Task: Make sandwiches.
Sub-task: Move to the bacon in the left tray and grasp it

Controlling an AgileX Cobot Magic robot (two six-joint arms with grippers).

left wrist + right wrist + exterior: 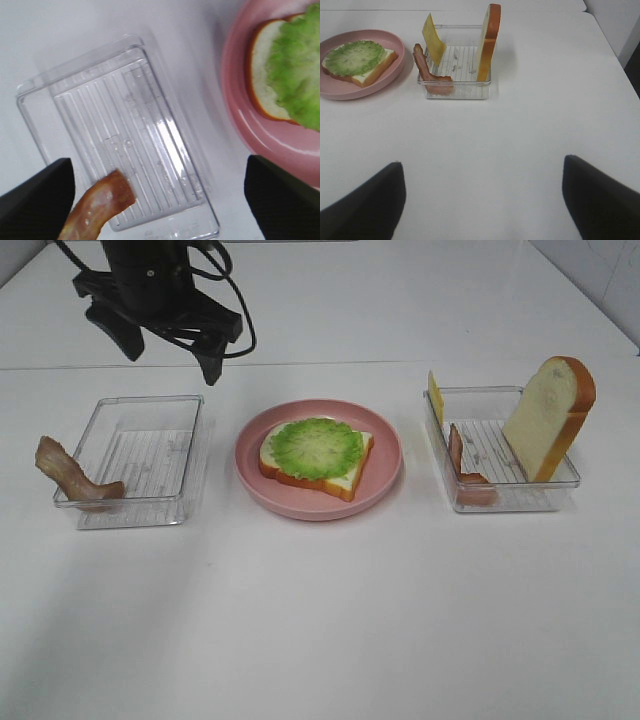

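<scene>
Both your grippers hung spread and empty: left gripper (171, 365) upper left, over the tray (150, 400) with a bacon strip (70, 475); right gripper (482, 167) well apart from the upright bread slice (487, 45).

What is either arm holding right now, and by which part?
Nothing. The left gripper hangs above the left tray, jaws wide open; the bacon strip draped over its rim is not gripped. The right gripper is open over the table.
</scene>
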